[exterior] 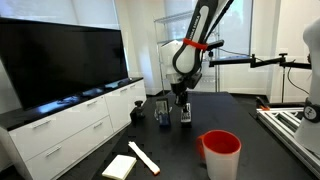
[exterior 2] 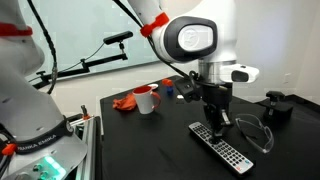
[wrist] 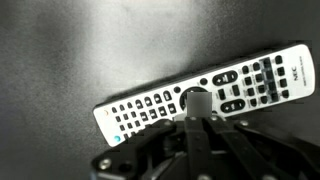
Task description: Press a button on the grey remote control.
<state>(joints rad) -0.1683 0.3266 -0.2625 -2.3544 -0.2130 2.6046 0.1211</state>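
Observation:
The grey remote control point(wrist: 150, 108) lies flat on the black table, with a pale face and rows of dark buttons in the wrist view. It also shows in an exterior view point(exterior 2: 226, 150), running toward the table's front edge. My gripper point(wrist: 197, 100) is shut, fingers pressed together. Its tip sits on the remote's middle, by the round button ring. It points straight down over the remote in both exterior views point(exterior 2: 217, 126) point(exterior: 183, 113). The buttons under the tip are hidden.
A white cup point(exterior: 221, 150), a long white flat bar point(exterior: 143, 157) and a pale pad point(exterior: 119, 166) lie near one table edge. A small dark upright object point(exterior: 163, 116) stands beside the gripper. A white mug point(exterior 2: 146, 101), red cloth point(exterior 2: 124, 102), clear glasses point(exterior 2: 256, 133) and a black block point(exterior 2: 277, 105) surround the remote.

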